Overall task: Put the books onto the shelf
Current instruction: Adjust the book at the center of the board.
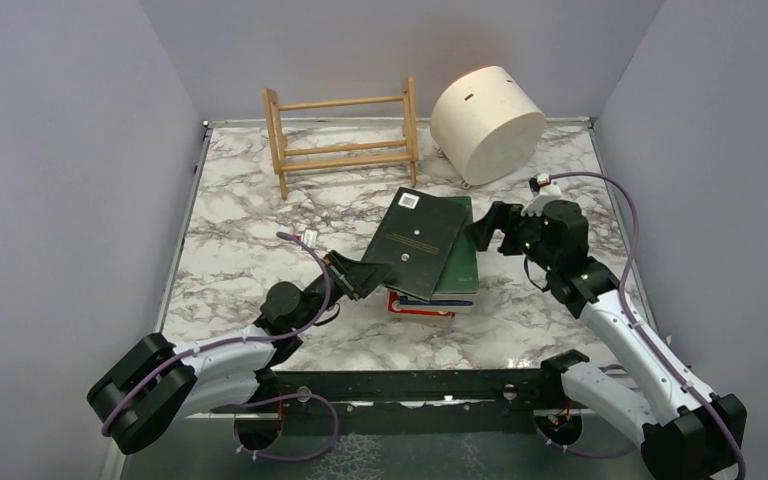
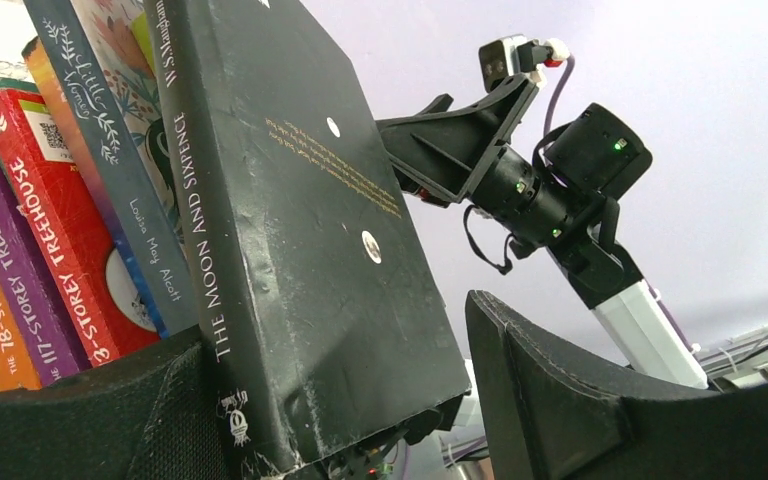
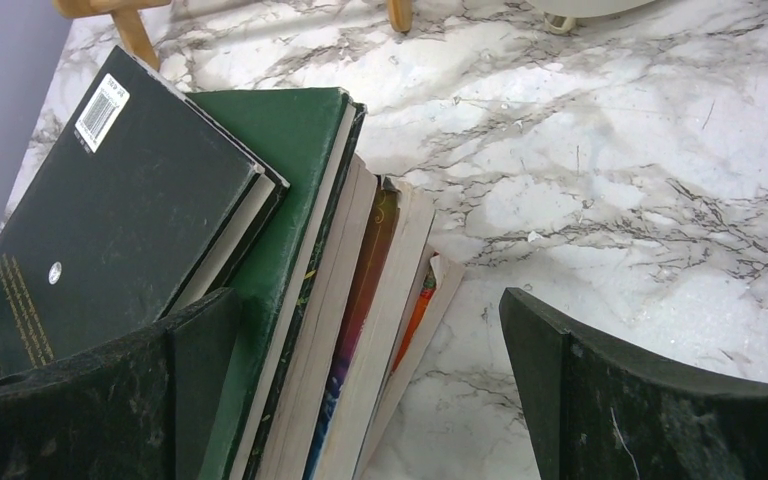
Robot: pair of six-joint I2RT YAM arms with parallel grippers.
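The books (image 1: 430, 300) lie stacked mid-table. A black book (image 1: 418, 240) sits askew on top, over a dark green book (image 1: 463, 265). My left gripper (image 1: 370, 275) is at the stack's left edge. In the left wrist view the black book (image 2: 300, 250) stands between my fingers (image 2: 540, 390), with a gap to the right one, so the left gripper (image 2: 340, 340) is open. My right gripper (image 1: 488, 228) is open at the stack's right side. Its view shows the right gripper (image 3: 365, 300) straddling the books' page edges, one finger over the green book (image 3: 290, 170). The shelf (image 1: 345, 135) stands at the back.
A cream cylindrical drum (image 1: 487, 122) lies on its side at the back right, next to the shelf. Grey walls close in the marble table (image 1: 250, 230) on three sides. In the left wrist view my right arm (image 2: 560, 180) shows beyond the black book.
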